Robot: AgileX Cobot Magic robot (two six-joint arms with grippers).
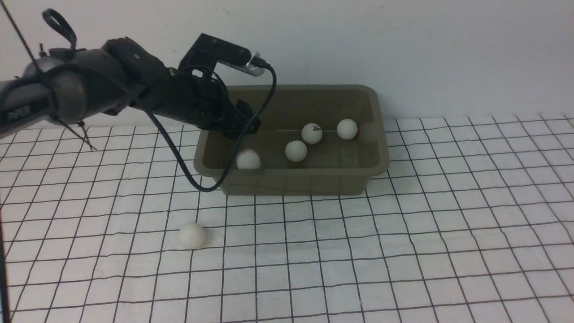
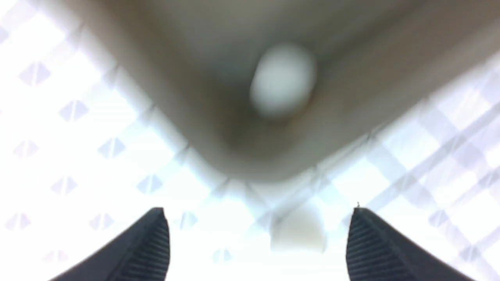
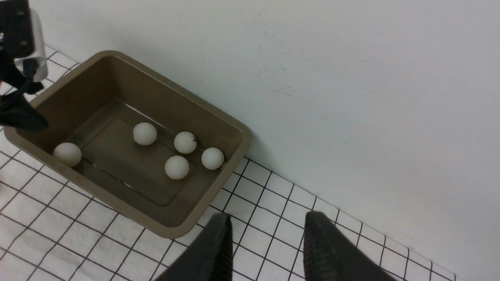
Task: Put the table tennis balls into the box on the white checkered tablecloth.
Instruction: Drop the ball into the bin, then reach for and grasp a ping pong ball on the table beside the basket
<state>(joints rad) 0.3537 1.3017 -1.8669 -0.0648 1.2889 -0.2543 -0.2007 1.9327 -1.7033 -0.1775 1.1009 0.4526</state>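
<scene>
The olive-brown box [image 1: 379,134] stands on the white checkered tablecloth [image 1: 403,251] against the wall. My left gripper [image 1: 242,123] hangs open over the box's left end. A blurred table tennis ball [image 1: 248,159] is loose below it inside the box, also a white blur [image 2: 283,80] beyond the spread fingers [image 2: 156,242]. Four more balls [image 1: 311,133] rest in the box. One ball [image 1: 192,236] lies on the cloth in front of the box's left end. In the right wrist view several balls [image 3: 177,167] sit in the box [image 3: 234,128]. My right gripper [image 3: 267,216] is open and empty.
A white wall [image 1: 403,45] rises directly behind the box. A black cable [image 1: 188,175] loops down from the left wrist in front of the box's left corner. The right arm is outside the front view.
</scene>
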